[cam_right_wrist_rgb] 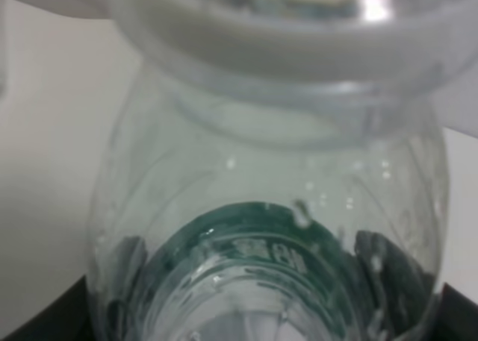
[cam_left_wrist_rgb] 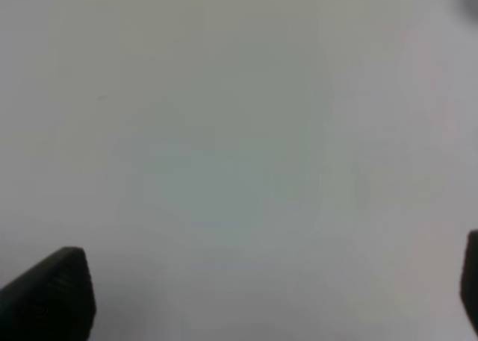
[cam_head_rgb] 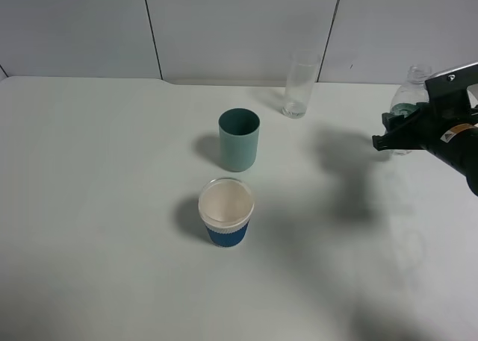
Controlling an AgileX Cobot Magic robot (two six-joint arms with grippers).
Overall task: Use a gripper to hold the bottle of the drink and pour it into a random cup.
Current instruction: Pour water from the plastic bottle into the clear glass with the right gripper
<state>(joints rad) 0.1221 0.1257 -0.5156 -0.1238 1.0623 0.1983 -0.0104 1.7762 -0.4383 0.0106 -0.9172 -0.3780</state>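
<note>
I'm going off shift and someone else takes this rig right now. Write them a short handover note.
Left pincer: open, holding nothing, over the table.
Right pincer: shut on the bottle, at the table's right side.
Glass: upright near the back edge, left of the bottle, not touching it.
Done: bottle gripped. Left: carry it to the glass, tilt, pour.

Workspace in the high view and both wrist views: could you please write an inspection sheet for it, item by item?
Surface: white table, no spill seen.
Job's things: bottle, no cap seen, in the right hand; clear glass upright near the back edge.
Clutter: teal cup and blue paper cup, both upright.
Hands: right hand shut on the bottle; left hand open over the table.
Cables: nothing seen.
Surroundings: white panelled wall.
</note>
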